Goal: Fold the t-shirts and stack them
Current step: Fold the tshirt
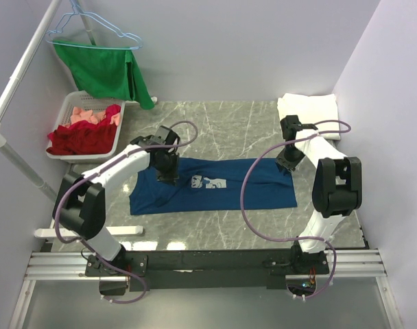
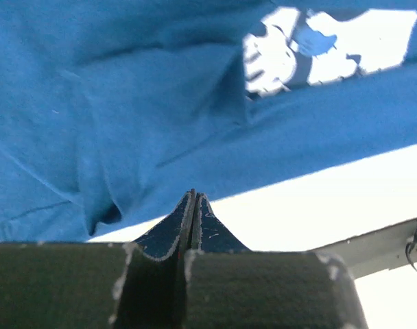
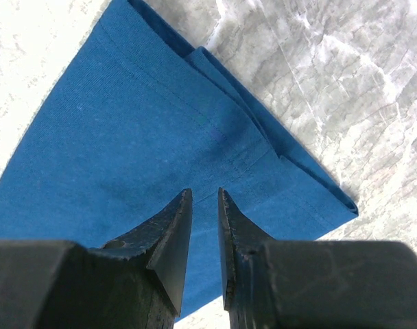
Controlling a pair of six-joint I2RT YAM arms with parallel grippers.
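The navy blue t-shirt (image 1: 215, 186) lies flat near the middle of the marble table (image 1: 215, 130), folded into 1 long band running left to right, with its white chest print (image 1: 210, 183) facing up just left of centre. The left gripper (image 1: 169, 175) is held above the band's upper left part, close beside the print; the left wrist view shows its 2 fingers pressed tightly together with their tips above the cloth, and I cannot tell whether any fabric is caught between them. The right gripper (image 1: 285, 164) sits at the band's upper right end. In its wrist view the fingers stand slightly parted, a narrow gap between them with nothing seen in it, above a hemmed, layered corner of the blue cloth with bare marble beyond. The white t-shirt (image 1: 308, 108) rests folded at the back right corner of the table, well apart from the navy one. At the back left, a white basket (image 1: 75, 103) holds red and pink clothes, and a green cloth (image 1: 105, 68) hangs above it.
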